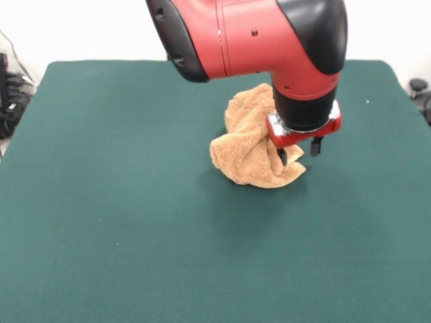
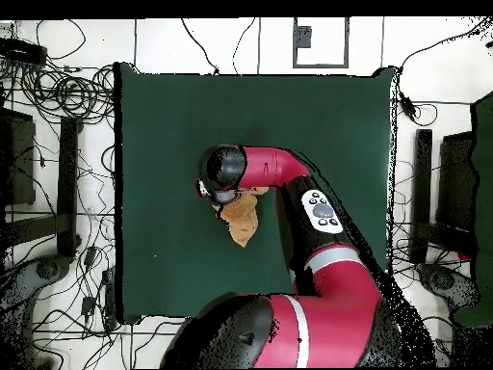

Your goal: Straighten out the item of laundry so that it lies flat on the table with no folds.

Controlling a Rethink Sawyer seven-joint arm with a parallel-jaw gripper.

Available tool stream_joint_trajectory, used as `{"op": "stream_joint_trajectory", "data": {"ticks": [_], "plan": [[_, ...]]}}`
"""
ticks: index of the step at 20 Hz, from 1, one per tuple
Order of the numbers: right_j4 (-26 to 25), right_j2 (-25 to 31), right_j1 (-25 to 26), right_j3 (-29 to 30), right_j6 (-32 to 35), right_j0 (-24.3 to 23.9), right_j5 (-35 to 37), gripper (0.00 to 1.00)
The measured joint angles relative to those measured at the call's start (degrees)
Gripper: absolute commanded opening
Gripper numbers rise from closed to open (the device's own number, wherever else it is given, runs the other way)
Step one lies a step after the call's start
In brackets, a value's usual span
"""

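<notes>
The tan-orange towel [image 1: 252,145] lies crumpled in a heap on the dark green table [image 1: 121,202], right of centre and towards the far side. My gripper [image 1: 299,151] is down at the heap's right edge. Its jaws stand apart: one finger [image 1: 283,157] touches the cloth and the other is just off the towel's edge. The arm's wrist covers the heap's upper right part. In the overhead view the towel [image 2: 241,222] pokes out from under the arm's head [image 2: 226,169], which hides the gripper. The stripes and the label do not show.
The table's edges [image 2: 120,193] are far from the towel on all sides. Cables and black stands [image 2: 58,96] lie on the floor round the table. The arm's red links [image 2: 327,270] reach over the table's robot side.
</notes>
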Motion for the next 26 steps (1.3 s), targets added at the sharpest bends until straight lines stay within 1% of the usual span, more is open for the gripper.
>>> {"op": "stream_joint_trajectory", "data": {"ticks": [9, 16, 17, 26], "plan": [[-2.3, 0.0, 0.2, -0.1, 0.0, 0.0, 3.9, 1.00], [-2.8, -0.1, 0.2, -0.1, 0.0, 0.0, 4.1, 1.00], [-2.9, -0.1, 0.2, -0.1, 0.0, 0.0, 4.1, 0.00], [-4.7, -0.5, 0.5, -0.1, 0.0, 0.1, 7.0, 0.00]]}}
